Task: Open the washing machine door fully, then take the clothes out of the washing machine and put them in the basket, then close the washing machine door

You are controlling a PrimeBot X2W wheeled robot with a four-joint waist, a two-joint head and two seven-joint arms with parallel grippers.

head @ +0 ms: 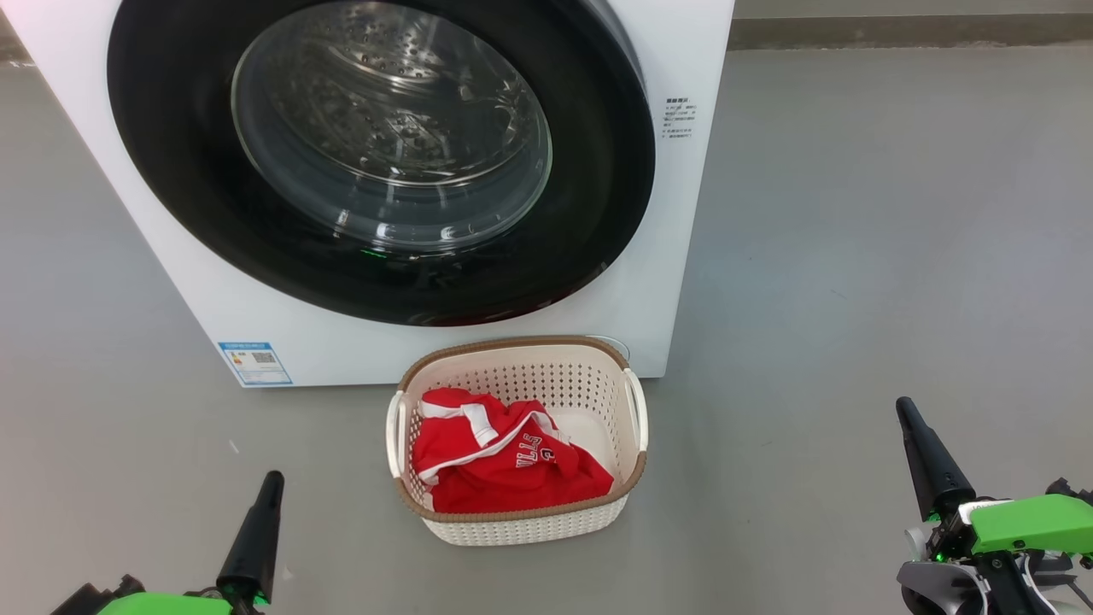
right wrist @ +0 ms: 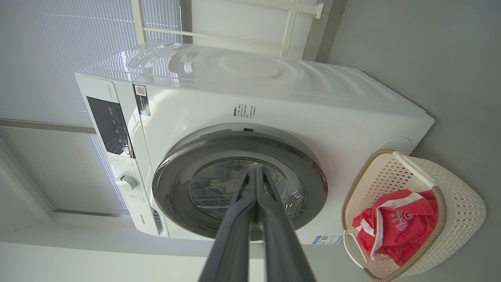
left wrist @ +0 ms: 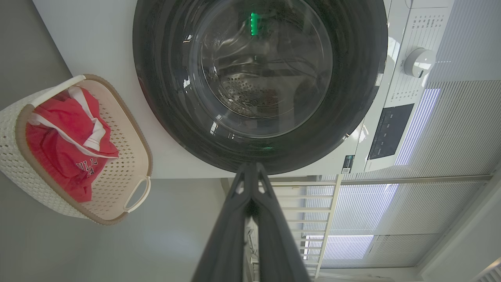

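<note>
Status: looks like tail end of the task. Washing machine door (head: 380, 162) fills upper centre of head view, over the front of the white washing machine (head: 683, 256); right wrist view has it too, latch not visible in either. Steel drum (head: 376, 94) seen thru the glass looks empty, no red inside afaict. The faint red glint at the door's lower edge is prob a reflection.

Clothes (head: 504, 465): red w/ white trim and lettering, bunched in the basket (head: 521, 346), lower centre of frame, on the floor just in front of the machine, near the blue label (head: 254, 363).

Left gripper (head: 268, 491) at lower left, right gripper (head: 907, 418) at lower right. Both have fingers pressed together, nothing pinched, well apart from door and basket.

Judgement: open and unload appear done, close depends on the latch. Next move calls for little: confirm whether the latch really caught (can't tell from the pics). If not, a flat push w/ closed fingers on the black ring, not the glass.
</note>
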